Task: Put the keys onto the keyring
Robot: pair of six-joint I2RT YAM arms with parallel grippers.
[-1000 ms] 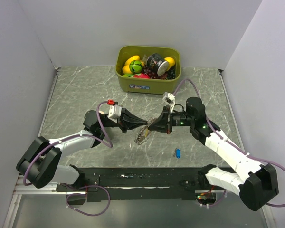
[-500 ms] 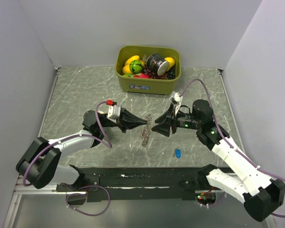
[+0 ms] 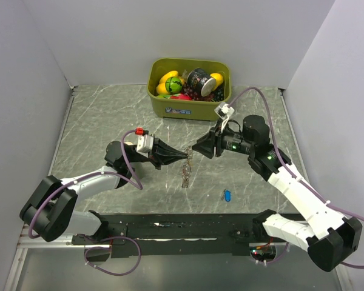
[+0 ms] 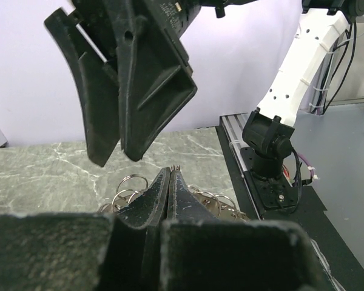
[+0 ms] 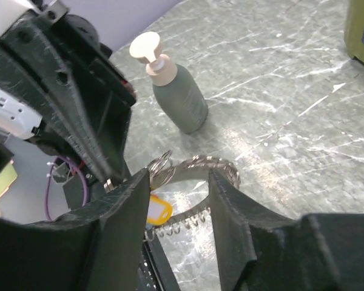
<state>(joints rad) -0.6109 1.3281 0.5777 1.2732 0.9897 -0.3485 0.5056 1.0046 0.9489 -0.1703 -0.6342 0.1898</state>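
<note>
My left gripper (image 3: pixel 183 156) is shut on the top of the silvery keyring (image 3: pixel 185 173), which hangs from its tips above the table. In the left wrist view the closed jaws (image 4: pixel 171 171) pinch a bit of metal, with wire rings (image 4: pixel 128 182) behind them. My right gripper (image 3: pixel 196 150) stands open just right of the left one, at the same height and apart from the chain. Through its gap (image 5: pixel 175 182) I see the keyring (image 5: pixel 200 162) and a yellow-tagged key (image 5: pixel 159 209) by it. A blue-tagged key (image 3: pixel 227 194) lies on the table to the right.
An olive-green bin (image 3: pixel 164 103) full of toy fruit and a can stands at the back centre. A grey-green pump bottle (image 5: pixel 177 91) shows beyond the keyring in the right wrist view. White walls close in the marbled table (image 3: pixel 97 115) on three sides.
My right gripper opened, let go of the keyring and moved toward the bin and slightly up. The keyring swung down and now hangs from the left gripper alone.
</note>
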